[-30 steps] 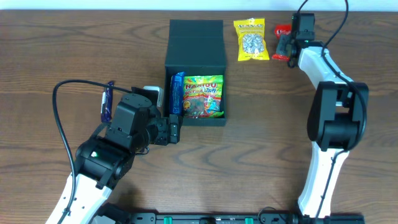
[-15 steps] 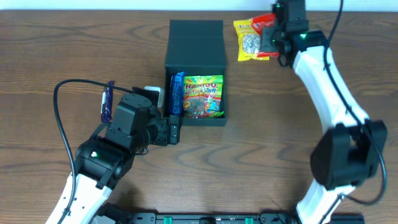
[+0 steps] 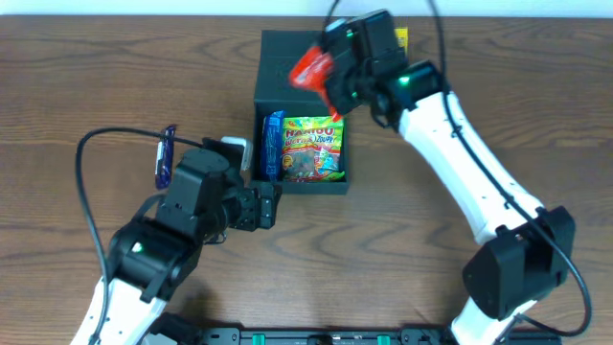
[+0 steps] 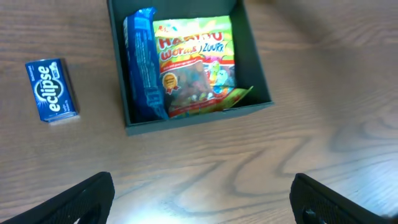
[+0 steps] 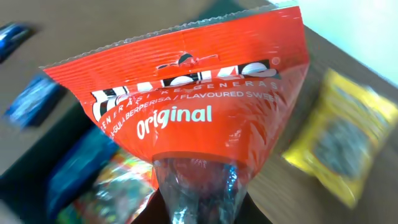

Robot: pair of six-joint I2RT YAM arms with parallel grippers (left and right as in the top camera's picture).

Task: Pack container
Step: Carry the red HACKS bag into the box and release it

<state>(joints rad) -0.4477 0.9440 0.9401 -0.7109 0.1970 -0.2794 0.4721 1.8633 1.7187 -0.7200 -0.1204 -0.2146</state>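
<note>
The box [image 4: 252, 56] sits mid-table toward the far edge. It is a matte, dark cardboard rectangle with straight walls, and its flap lid [image 3: 283, 48] is folded open on the far side. Inside, a slim blue foil packet [image 4: 142, 62] stands on edge against the left wall. A glossy, many-coloured gummy bag [image 4: 196, 68] lies flat beside it, touching it and filling the rest of the floor. The right claw [image 3: 337, 84] hangs over the lid, pinched tight on the lower end of a red packet [image 5: 186, 93]. This packet is shiny film with a serrated top seam and white lettering, and it fans out wider above the grip. To the right of the box a yellow packet [image 5: 348, 143] lies on the wood, blurred. The left claw [image 4: 202, 186] hovers just near of the box's near wall, its dark fingers [image 4: 93, 196] spread wide with nothing between them but the brown, streaky wood-grain table [image 3: 96, 77]. A small blue carton [image 4: 53, 90], a flat oblong with white print, lies on the table left of the box, apart from it.
</note>
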